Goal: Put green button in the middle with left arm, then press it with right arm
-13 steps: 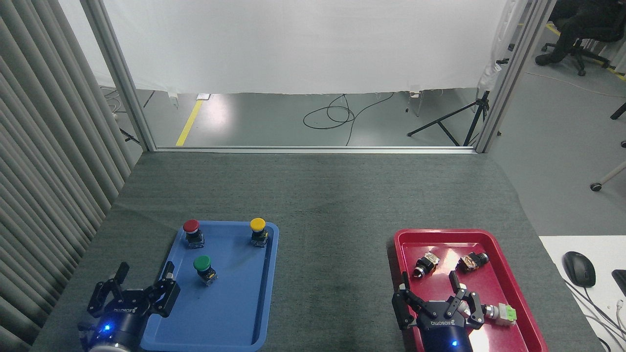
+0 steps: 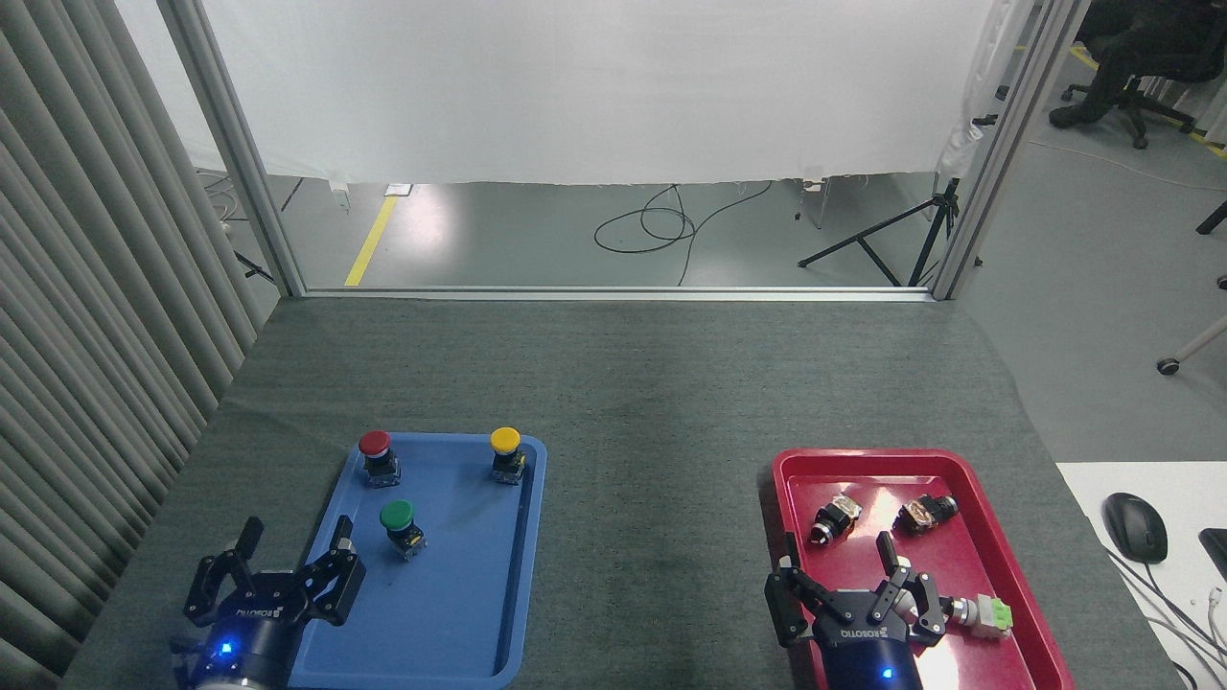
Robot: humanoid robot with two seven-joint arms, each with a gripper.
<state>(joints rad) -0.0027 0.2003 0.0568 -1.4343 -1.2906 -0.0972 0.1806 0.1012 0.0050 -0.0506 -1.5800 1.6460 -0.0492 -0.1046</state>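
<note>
Button w/ round dark-green cap and black-yellow base (image 2: 400, 527) stands upright in blue plastic tray (image 2: 498, 613), nearer than red-capped button (image 2: 377, 454). Left black two-fingered pincer (image 2: 278, 565), spread open and empty, has shifted right over tray's near-left corner, approaching the grab. Right pincer (image 2: 848, 585) open, empty. Grey-felt table middle (image 2: 652, 479) bare.

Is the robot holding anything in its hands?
No. Both grippers, left and right, are open and empty; the green button sits untouched in the blue tray.
</note>
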